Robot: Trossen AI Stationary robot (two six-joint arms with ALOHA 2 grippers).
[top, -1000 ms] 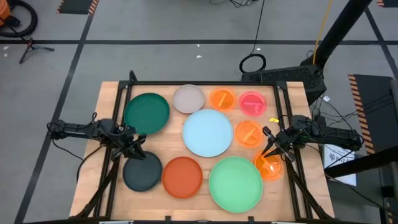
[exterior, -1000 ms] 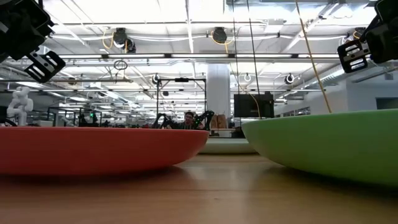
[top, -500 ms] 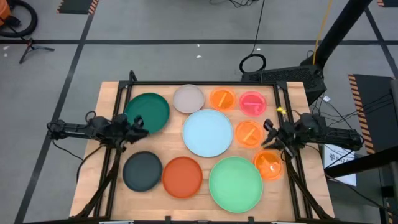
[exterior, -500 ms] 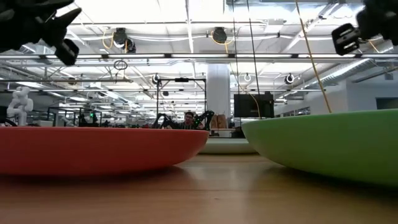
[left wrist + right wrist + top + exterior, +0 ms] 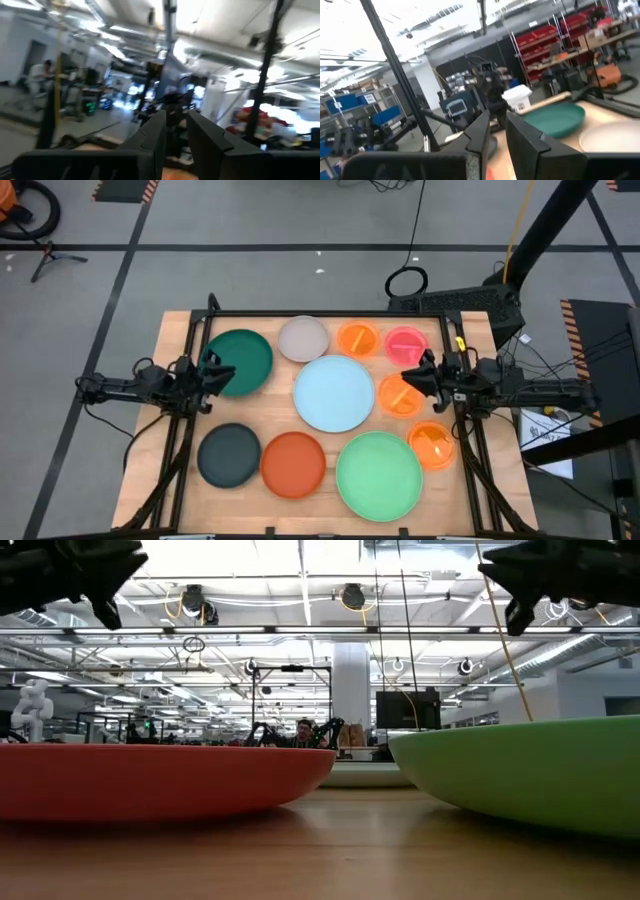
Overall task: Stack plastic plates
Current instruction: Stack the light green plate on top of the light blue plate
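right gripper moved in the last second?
Yes. In the high view the right gripper has left the small orange plate at the table's near right, now over the one beside the light blue plate.

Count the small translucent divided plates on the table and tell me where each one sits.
4. Orange plate and pink plate side by side at the far edge; another orange right of the light blue plate; the last orange right of the light green plate.
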